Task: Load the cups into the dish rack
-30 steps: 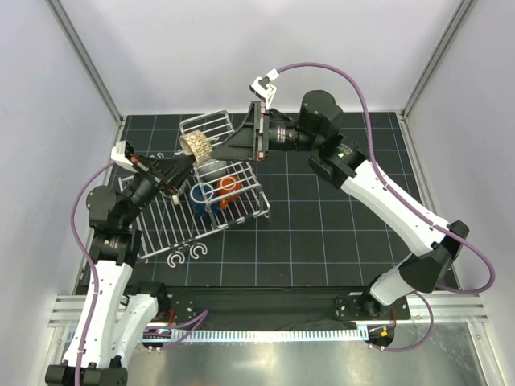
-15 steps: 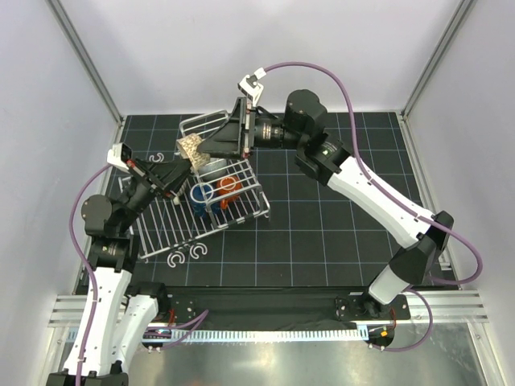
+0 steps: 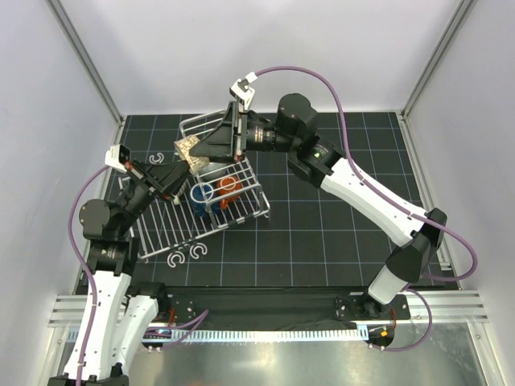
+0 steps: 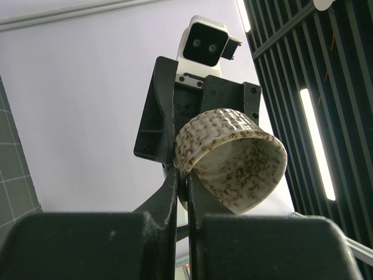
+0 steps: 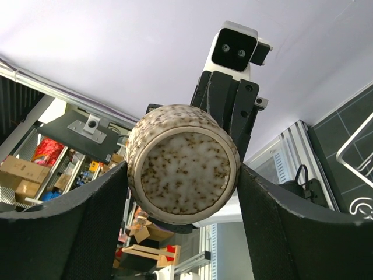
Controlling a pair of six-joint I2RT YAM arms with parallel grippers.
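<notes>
No words or numbers can be read here. The boxes (image 5: pixel 22 174) far off in the right wrist view are too small to read.

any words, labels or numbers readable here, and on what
No text can be read in any view.
Speckled cup: no print on it.
Boxes in the right wrist view's background: too blurred to read.
White round mark at that view's edge: cut off, unreadable.
</notes>
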